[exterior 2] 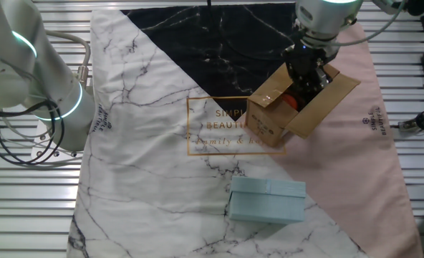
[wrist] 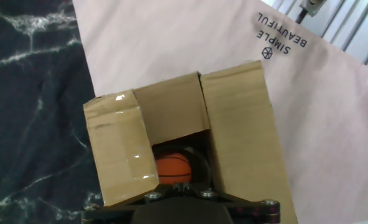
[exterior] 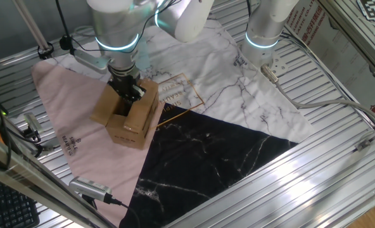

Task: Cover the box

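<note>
The box [exterior: 129,123] is a small brown carton on the pink part of the cloth, also in the other fixed view [exterior 2: 268,122] and filling the hand view [wrist: 237,124]. Its top flaps stand partly open; one taped flap [wrist: 119,152] leans inward, and another flap [exterior 2: 326,100] splays outward. An orange ball [wrist: 171,169] lies inside. My gripper [exterior: 129,94] [exterior 2: 306,77] [wrist: 179,185] sits shut right over the opening, between the flaps, holding nothing.
A light blue rectangular box [exterior 2: 268,201] lies on the white marble cloth [exterior: 225,95]. The base of my own white arm [exterior 2: 33,64] [exterior: 270,25] stands at the table's side. A small mounted camera, a silver device with cable [exterior: 89,187] and a keyboard [exterior: 10,209] lie around the edges.
</note>
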`<state>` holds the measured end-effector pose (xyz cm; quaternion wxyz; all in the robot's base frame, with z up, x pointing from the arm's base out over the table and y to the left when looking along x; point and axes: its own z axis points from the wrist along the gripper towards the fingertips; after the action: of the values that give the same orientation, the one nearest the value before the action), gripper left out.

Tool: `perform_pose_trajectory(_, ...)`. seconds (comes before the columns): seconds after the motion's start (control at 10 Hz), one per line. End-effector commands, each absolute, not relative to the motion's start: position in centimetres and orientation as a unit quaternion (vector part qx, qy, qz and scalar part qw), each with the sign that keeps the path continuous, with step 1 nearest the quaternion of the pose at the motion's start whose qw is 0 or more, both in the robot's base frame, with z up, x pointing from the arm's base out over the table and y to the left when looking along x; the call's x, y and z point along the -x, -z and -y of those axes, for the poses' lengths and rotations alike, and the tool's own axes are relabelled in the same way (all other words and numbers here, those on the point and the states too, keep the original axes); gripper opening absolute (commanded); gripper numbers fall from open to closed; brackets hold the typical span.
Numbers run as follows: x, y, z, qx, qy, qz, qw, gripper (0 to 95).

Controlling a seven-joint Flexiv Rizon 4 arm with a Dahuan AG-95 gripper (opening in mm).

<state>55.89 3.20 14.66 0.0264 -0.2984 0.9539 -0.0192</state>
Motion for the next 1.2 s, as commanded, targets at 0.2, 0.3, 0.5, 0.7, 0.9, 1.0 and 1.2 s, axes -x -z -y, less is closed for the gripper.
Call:
perform_pose_trajectory(0.2,-56.08,-14.69,-3.2,0.297,0.017,-0.954,0.028,0.0)
perform_pose_trajectory(0.3,-56.12,-14.71,-3.22,0.295,0.018,-0.955,0.028,0.0)
perform_pose_trajectory(0.5,-56.12,-14.71,-3.22,0.297,0.019,-0.954,0.029,0.0)
perform_pose_trajectory(0.7,-56.12,-14.71,-3.22,0.326,0.018,-0.945,0.021,0.0)
perform_pose_trajectory(0.9,-56.12,-14.71,-3.22,0.346,0.004,-0.937,0.033,0.0)
perform_pose_trajectory(1.0,-56.12,-14.71,-3.22,0.362,0.0,-0.931,0.052,0.0)
perform_pose_trajectory(1.2,-56.12,-14.71,-3.22,0.373,0.005,-0.924,0.082,0.0)
